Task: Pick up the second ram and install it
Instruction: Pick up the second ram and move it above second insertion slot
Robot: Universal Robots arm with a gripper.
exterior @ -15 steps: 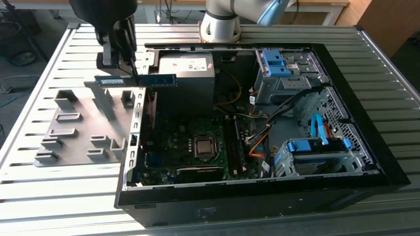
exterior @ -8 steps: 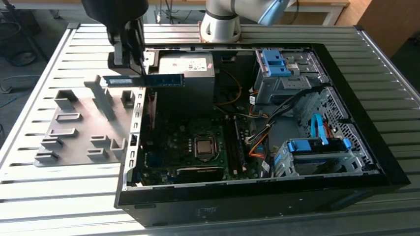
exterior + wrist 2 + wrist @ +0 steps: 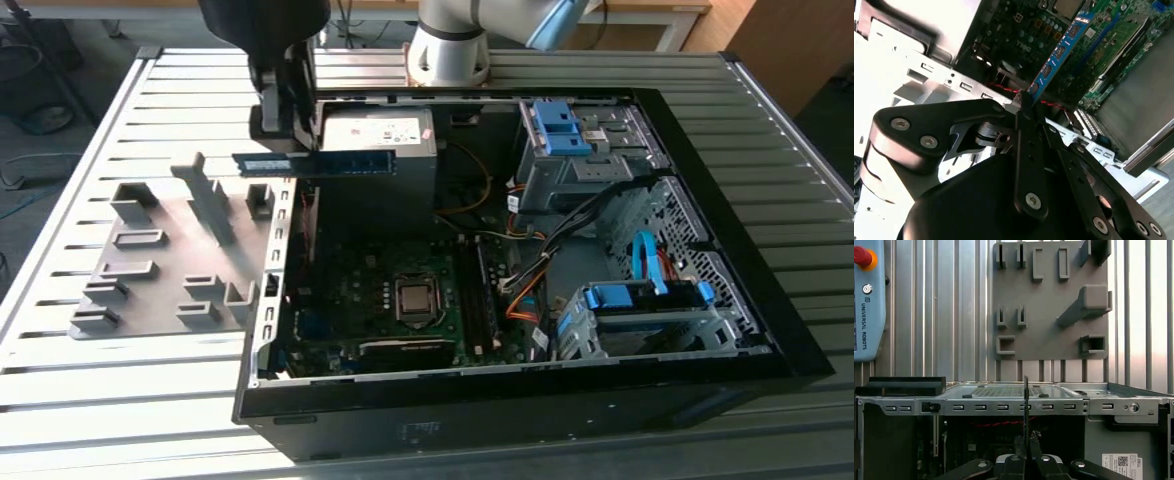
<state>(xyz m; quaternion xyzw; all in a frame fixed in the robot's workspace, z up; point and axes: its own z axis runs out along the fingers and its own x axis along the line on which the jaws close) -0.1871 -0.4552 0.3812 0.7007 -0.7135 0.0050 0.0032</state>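
Observation:
The second ram (image 3: 354,162) is a thin blue-green stick held level above the open computer case's (image 3: 534,385) rim on the exterior view's left, near the power supply (image 3: 378,130). My gripper (image 3: 299,158) is shut on it partway along, so one end sticks out over the table. In the second wrist view the second ram (image 3: 1059,52) juts from my gripper (image 3: 1024,107) over the motherboard (image 3: 1114,35). The first wrist view sees the second ram (image 3: 1026,405) edge-on above my gripper (image 3: 1026,447). The motherboard (image 3: 360,290), with its CPU socket (image 3: 416,298), lies below.
A grey plastic fixture (image 3: 160,265) with upright blocks lies on the slatted table at the exterior view's left and appears as the fixture (image 3: 1049,305) beyond the case wall (image 3: 1004,406). Blue drive-bay clips (image 3: 561,130) and cables fill the case's right side. A teach pendant (image 3: 866,300) rests on the table.

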